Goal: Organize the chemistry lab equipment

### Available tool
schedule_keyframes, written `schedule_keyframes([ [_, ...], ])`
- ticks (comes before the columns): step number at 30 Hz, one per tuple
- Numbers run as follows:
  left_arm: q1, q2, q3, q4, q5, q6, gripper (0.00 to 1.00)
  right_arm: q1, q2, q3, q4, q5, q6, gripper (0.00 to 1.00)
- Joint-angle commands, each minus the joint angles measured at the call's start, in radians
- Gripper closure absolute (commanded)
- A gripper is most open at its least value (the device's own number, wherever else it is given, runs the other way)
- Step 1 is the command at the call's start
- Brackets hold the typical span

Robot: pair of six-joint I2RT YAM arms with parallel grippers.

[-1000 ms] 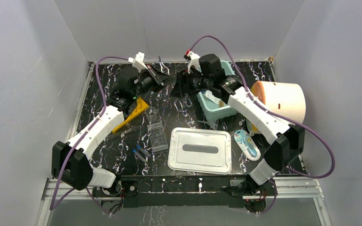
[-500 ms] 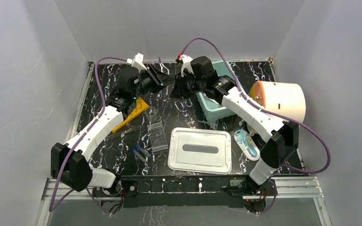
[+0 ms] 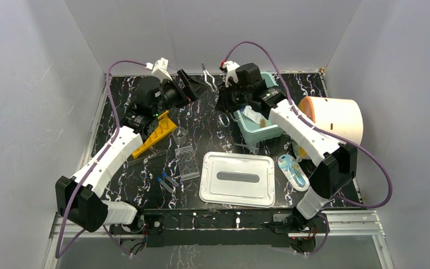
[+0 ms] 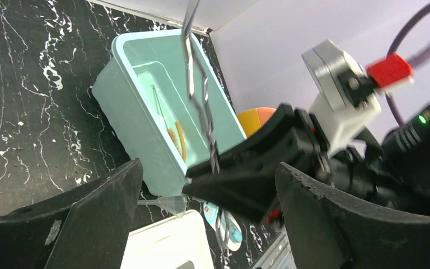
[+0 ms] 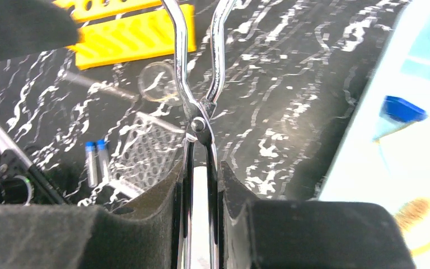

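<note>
the right gripper (image 3: pixel 218 92) clenched the metal forceps (image 3: pixel 207 73) between its pads and held them off the black marbled table (image 3: pixel 123 168) at the far middle, just left of a teal bin (image 3: pixel 257 131). from the right wrist, the tool's pivot (image 5: pixel 199 120) sat just beyond the fingers, its two arms spreading past it. the left gripper (image 3: pixel 193 84) hung just left of the forceps, jaws released and spread wide, touching nothing. on the left of the table lay the yellow-orange rack (image 3: pixel 154 133), with the clear beaker (image 3: pixel 179 133) to its right, the well plate (image 3: pixel 186 162) nearer, and two blue-capped tubes (image 3: pixel 167 181) nearest.
</note>
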Motion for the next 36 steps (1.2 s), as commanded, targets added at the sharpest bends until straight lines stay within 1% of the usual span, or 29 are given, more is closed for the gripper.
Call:
schedule_keyframes([
  [1, 0.004, -0.067, 0.015, -0.003, -0.018, 0.043, 0.13, -0.115, -0.040, 0.061, 0.023, 0.025, -0.041, 1.00],
  [4, 0.004, -0.069, -0.044, 0.033, 0.037, -0.008, 0.12, -0.212, -0.047, 0.064, 0.026, 0.010, -0.055, 1.00],
  [6, 0.004, -0.070, -0.070, 0.024, 0.037, -0.028, 0.12, -0.266, -0.036, 0.066, 0.017, 0.019, -0.085, 1.00],
  [9, 0.004, -0.084, -0.100, 0.005, 0.030, -0.031, 0.11, -0.300, 0.000, 0.058, -0.004, 0.055, -0.139, 1.00],
  [11, 0.004, -0.099, -0.123, -0.004, 0.026, -0.019, 0.11, -0.308, 0.019, 0.029, 0.002, 0.095, -0.160, 1.00],
  [14, 0.004, -0.120, -0.148, -0.053, 0.004, 0.008, 0.11, -0.318, 0.039, -0.030, 0.018, 0.111, -0.178, 1.00],
  [18, 0.004, -0.139, -0.167, -0.125, -0.014, 0.035, 0.10, -0.325, 0.077, -0.095, 0.038, 0.088, -0.182, 1.00],
  [26, 0.006, -0.145, -0.186, -0.159, -0.029, 0.041, 0.10, -0.325, 0.214, -0.074, 0.051, 0.058, -0.176, 1.00],
  [32, 0.006, -0.132, -0.164, -0.197, -0.039, 0.081, 0.10, -0.326, 0.271, -0.105, 0.064, 0.083, -0.162, 1.00],
  [36, 0.006, -0.132, -0.156, -0.220, -0.047, 0.103, 0.09, -0.326, 0.316, -0.096, 0.076, 0.078, -0.162, 1.00],
])
